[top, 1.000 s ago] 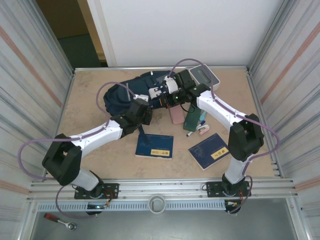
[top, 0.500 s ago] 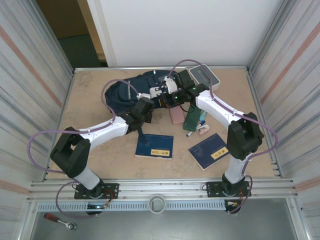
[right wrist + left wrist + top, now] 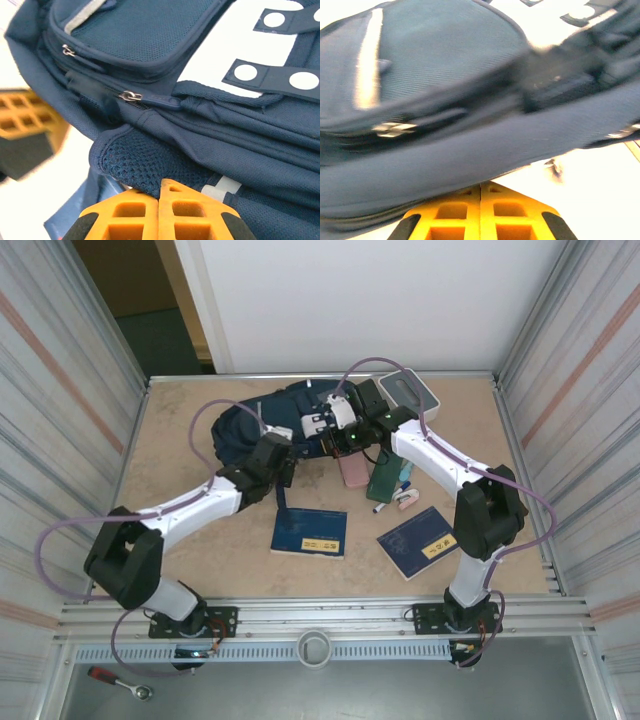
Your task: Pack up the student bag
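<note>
Left gripper (image 3: pixel 272 453), fingers closed, has shifted left along the student bag (image 3: pixel 238 425) at the worktop's far edge. Right gripper (image 3: pixel 338 433) is closed too. The bag looks zipped, so packing seems unstarted.

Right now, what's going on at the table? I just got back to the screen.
Both arms reach to the large navy-blue fabric backpack lying toward the far side of the tan table. The left gripper sits at its lower edge and the right gripper at a mesh strap. Both look shut, but I can't tell if they pinch fabric. A flat navy booklet with a yellow label and a second booklet lie outside the bag, nearer the arms.
</note>
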Robot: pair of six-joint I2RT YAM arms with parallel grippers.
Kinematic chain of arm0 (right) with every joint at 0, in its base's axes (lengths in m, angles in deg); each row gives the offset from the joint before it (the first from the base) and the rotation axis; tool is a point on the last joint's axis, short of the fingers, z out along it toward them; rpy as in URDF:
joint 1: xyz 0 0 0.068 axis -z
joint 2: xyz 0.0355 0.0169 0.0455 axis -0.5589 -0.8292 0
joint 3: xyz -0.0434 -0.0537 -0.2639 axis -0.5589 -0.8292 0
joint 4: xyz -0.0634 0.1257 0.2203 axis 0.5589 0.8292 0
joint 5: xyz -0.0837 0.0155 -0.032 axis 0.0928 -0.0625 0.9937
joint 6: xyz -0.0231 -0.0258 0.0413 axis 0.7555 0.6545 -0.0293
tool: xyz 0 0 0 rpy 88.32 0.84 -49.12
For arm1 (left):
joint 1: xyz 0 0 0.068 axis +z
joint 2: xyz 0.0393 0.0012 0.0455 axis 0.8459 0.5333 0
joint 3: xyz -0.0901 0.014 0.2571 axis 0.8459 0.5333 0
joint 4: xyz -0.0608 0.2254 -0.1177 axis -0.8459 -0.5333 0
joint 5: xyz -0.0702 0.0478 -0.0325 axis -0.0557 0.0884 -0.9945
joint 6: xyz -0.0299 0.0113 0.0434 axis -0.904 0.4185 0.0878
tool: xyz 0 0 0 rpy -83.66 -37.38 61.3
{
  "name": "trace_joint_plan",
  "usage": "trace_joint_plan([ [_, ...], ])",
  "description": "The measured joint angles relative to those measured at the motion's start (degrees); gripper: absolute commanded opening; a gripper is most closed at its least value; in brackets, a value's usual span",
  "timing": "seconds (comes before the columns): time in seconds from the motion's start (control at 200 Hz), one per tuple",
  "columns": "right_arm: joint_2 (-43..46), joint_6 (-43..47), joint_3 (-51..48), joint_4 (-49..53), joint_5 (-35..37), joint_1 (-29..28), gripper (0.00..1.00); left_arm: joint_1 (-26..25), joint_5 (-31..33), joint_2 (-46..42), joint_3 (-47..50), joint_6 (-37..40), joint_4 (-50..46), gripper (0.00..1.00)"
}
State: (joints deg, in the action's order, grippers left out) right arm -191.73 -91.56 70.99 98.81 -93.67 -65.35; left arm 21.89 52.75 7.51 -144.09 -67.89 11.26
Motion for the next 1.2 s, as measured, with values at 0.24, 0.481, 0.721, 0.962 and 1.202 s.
trace_joint_plan([
  [0.24,0.00,2.08,0.00,1.22,1.09,0.22,0.00,5.81,-4.83,-4.79,2.45,0.00,0.00,0.00],
  [0.481,0.00,-0.20,0.00,0.92,-0.83,0.57,0.00,3.02,-8.39,-6.43,4.66,0.07,0.04,0.37],
  [0.721,-0.04,-3.69,0.31,0.33,-3.82,0.66,0.00,-4.70,-4.00,-3.69,4.72,-1.53,1.68,0.46],
  [0.962,-0.11,-5.55,1.92,-0.17,-5.38,0.66,0.00,-4.59,1.53,4.59,-0.09,-1.64,1.73,0.45],
  [1.202,-1.51,-6.23,2.25,-0.61,-6.62,0.66,0.00,-4.76,7.61,7.02,-4.66,-3.13,-0.24,0.40],
])
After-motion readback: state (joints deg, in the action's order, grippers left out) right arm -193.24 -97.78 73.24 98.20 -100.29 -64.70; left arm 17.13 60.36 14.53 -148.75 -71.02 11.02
